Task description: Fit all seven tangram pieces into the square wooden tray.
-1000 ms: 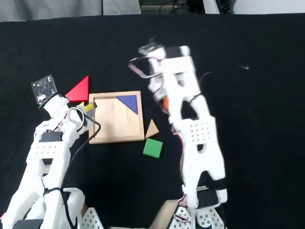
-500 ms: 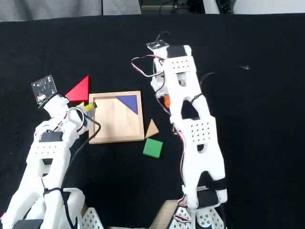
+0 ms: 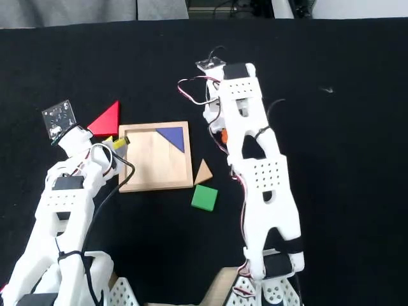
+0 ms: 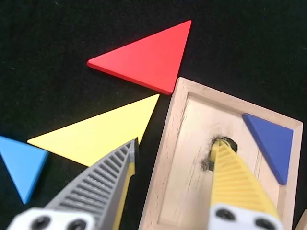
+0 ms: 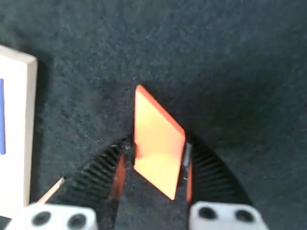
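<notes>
My right gripper (image 5: pixel 152 163) has its jaws closed in on the orange parallelogram (image 5: pixel 158 139), one against each long edge. The piece sits on the black cloth just beside the wooden tray (image 3: pixel 143 166), on the side away from the left arm. The hold looks narrow, with the slab tilted between the pads. If I lift quickly I think it could twist or drop out.

My left gripper (image 4: pixel 176 142) is spread wide and holds nothing. It straddles the tray's rim, the yellow finger (image 4: pixel 230 172) inside the frame and the grey one over the yellow triangle (image 4: pixel 100 132). Any sweep from there could drag the tray and move the spot I am aiming for.

Only the blue triangle (image 3: pixel 172 137) lies in the tray, tucked into a corner. The red triangle (image 3: pixel 107 120), light blue triangle (image 4: pixel 21 160), tan triangle (image 3: pixel 203 172) and green square (image 3: pixel 204 197) wait outside. Set down at the wrong angle, the parallelogram could catch on the rim — or take room the big triangles need.
</notes>
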Robot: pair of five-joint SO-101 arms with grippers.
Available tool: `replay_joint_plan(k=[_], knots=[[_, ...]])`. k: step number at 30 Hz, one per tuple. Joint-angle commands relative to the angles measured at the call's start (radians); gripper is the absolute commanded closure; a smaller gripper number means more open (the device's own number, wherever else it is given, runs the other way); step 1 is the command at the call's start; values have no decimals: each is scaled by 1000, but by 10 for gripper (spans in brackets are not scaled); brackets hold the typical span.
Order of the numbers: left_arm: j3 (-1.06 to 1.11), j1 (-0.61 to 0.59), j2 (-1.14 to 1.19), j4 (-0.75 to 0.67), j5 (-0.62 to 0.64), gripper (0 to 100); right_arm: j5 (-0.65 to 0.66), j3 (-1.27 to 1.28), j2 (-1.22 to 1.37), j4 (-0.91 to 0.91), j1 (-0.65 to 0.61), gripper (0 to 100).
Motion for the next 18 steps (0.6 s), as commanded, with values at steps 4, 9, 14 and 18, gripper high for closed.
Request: replay_joint_plan(k=[4,9,14,18], knots=[[-4,12,-2,-18,0,747,8,-88,-4,38,0,983],[-4,12,-2,-18,0,747,-37,-71,-67,46,-6,988],[-4,13,-2,-18,0,747,-58,47,-275,46,-9,988],[-4,12,-2,-18,0,747,-112,222,-526,44,-9,988]])
